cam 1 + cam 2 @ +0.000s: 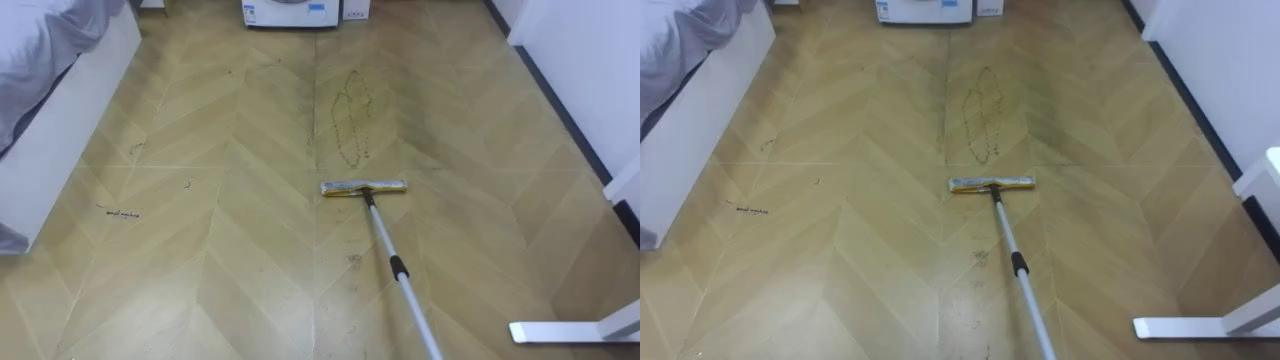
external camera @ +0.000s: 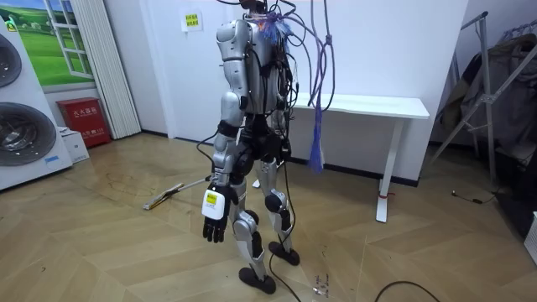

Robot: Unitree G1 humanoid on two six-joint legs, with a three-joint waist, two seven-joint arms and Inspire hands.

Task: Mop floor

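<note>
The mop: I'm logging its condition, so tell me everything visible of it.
The mop is a flat type: a narrow rectangular head, greyish with yellowish ends, lies flat on the wooden floor just short of a wet-looking outline. A silvery pole with a black collar joins the head's middle and slants to the lower right, out of the picture. What holds its top cannot be told.

- Ahead of the fingers (image 2: 211,236) of the left hand (image 2: 215,208), the floor (image 1: 250,250) lies open up to the washing machine (image 1: 290,12).
- The bed (image 1: 60,130) bounds their left.
- The surface's foot (image 1: 570,330) and the wall (image 1: 590,60) bound their right.
</note>
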